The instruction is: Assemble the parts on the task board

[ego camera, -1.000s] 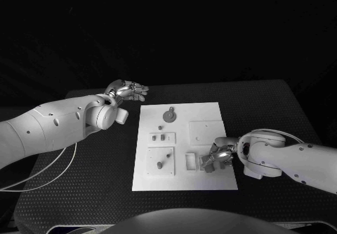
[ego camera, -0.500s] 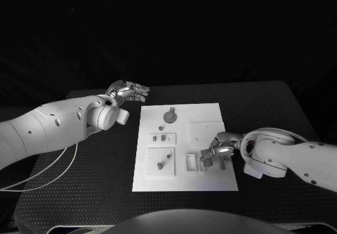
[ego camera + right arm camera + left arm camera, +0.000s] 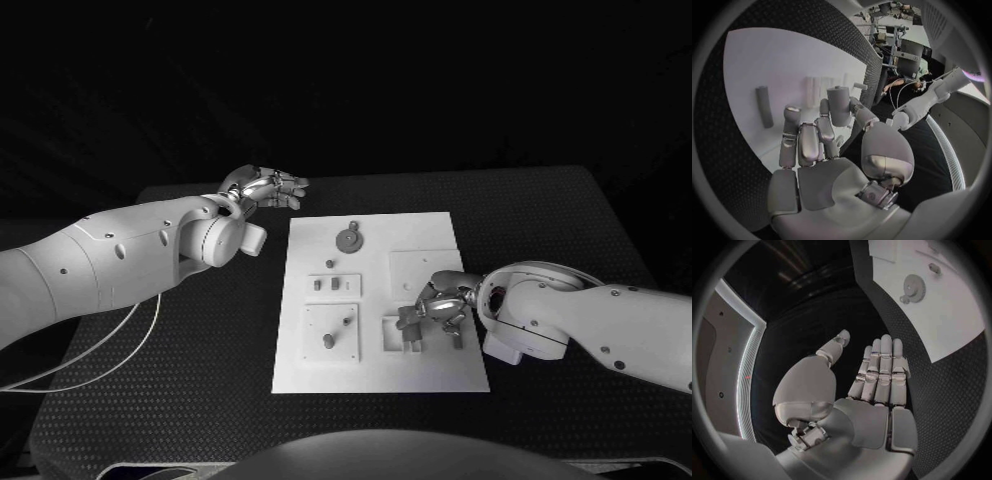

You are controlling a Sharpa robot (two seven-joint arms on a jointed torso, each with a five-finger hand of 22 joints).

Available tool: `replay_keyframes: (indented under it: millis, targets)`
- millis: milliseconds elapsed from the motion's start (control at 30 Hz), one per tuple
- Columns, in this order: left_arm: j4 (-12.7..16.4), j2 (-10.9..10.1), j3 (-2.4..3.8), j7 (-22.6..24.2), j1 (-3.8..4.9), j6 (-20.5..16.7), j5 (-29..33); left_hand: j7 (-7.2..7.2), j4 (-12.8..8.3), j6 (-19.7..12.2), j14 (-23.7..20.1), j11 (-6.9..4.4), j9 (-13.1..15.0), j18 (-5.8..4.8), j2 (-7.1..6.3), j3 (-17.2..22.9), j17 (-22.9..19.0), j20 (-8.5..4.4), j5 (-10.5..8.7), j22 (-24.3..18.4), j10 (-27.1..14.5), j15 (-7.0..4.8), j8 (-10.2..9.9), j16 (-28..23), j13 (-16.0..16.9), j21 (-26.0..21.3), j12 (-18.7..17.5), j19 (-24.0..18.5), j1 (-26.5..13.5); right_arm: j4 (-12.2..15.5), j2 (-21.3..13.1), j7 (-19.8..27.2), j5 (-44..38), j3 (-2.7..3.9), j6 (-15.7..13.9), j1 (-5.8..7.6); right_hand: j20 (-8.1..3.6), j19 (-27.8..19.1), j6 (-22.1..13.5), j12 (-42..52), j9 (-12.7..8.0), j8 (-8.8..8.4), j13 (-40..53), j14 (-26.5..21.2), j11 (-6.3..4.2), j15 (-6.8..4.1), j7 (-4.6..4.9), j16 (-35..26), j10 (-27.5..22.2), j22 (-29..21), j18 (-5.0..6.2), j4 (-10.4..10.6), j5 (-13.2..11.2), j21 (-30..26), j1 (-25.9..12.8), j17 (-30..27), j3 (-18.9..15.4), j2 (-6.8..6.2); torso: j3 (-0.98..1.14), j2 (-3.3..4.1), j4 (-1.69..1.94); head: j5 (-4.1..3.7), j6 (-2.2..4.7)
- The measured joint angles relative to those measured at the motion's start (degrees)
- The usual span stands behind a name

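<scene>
The right hand (image 3: 440, 308) is holding a small part, fingers loosely curled, over the board (image 3: 378, 372)'s small stiff parts (image 3: 330, 338), likely light and pinchable sideways; left hand (image 3: 268, 187) open.

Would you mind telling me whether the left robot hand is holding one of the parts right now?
No, the left robot hand lies flat and bare, fingers straight, over the black table beside the task board.
</scene>
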Motion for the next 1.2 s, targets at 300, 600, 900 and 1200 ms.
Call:
replay_keyframes:
  millis: [300, 600, 900, 1200]
  targets:
    - [0.0, 0.1, 0.00, 0.0, 0.00, 0.1, 0.1, 0.00, 0.7, 0.0, 0.0, 0.00, 0.0, 0.00, -0.52, -0.7, 0.3, 0.00, 0.00, -0.1, 0.0, 0.00, 0.0, -0.2, 0.0, 0.0, 0.0, 0.0, -1.1, -1.1, 1.9, -1.0, 0.3, -0.03, 0.6, -0.51, 0.01, 0.0, 0.2, -0.3, -0.4, -0.41, 0.0, 0.1, -0.01, 0.10, -0.07, -0.2, 0.0, 0.0, 0.00, 0.5, -0.1, 0.0, -0.2, -0.2, 0.5, 0.21, 0.07, 0.01, 0.03, 0.35, -0.30]
    - [0.0, 0.1, 0.00, 0.1, 0.00, 0.2, 0.2, -0.15, 0.9, -0.2, 0.0, 0.20, -0.1, 0.00, -0.59, -0.9, 0.4, 0.00, 0.00, -0.1, -0.2, 0.00, 0.0, -0.2, 0.0, 0.0, 0.0, 0.0, -1.7, -1.7, 2.3, -1.5, 0.5, -0.44, 1.3, -0.90, 0.02, 0.0, 0.6, -0.6, -0.9, -0.62, 0.4, -0.1, -0.31, -0.01, -0.12, -0.4, 0.3, 0.0, 0.00, 1.7, -0.1, 0.0, -1.0, -0.1, 1.7, -0.15, 0.03, 0.02, 0.01, 0.73, -0.71]
    - [0.0, 0.1, 0.00, 0.1, 0.00, 0.3, 0.2, -0.15, 0.9, -0.2, 0.0, 0.20, -0.1, 0.00, -0.58, -0.9, 0.5, 0.00, 0.00, -0.1, -0.2, 0.00, 0.0, -0.4, 0.0, 0.0, 0.0, 0.0, -1.7, -1.8, 2.8, -1.6, 0.6, -0.53, 1.4, -1.03, 0.11, 0.1, 0.8, -0.6, -1.1, -0.95, 0.7, -0.1, -0.32, 0.01, -0.09, -0.4, 0.3, 0.0, 0.00, 2.6, -0.1, 0.0, -2.0, 0.0, 2.1, -1.06, 0.03, 0.02, 0.01, 0.85, -0.90]
    - [0.0, 0.1, 0.00, 0.1, 0.00, 0.3, 0.2, -0.15, 0.9, -0.2, 0.0, 0.20, 0.0, 0.00, -0.58, -0.9, 0.5, 0.00, 0.00, -0.2, -0.2, 0.00, 0.0, -0.4, 0.0, 0.0, 0.0, 0.0, -1.7, -2.0, 3.2, -1.7, 0.6, -0.56, 1.6, -1.18, 0.12, 0.1, 0.8, -0.8, -1.1, -0.95, 0.7, -0.1, -0.54, 0.02, -0.14, -0.4, 0.5, 0.0, 0.00, 3.6, -0.1, 0.0, -2.9, 0.0, 2.2, -1.57, 0.02, 0.00, 0.03, 1.01, -0.94]
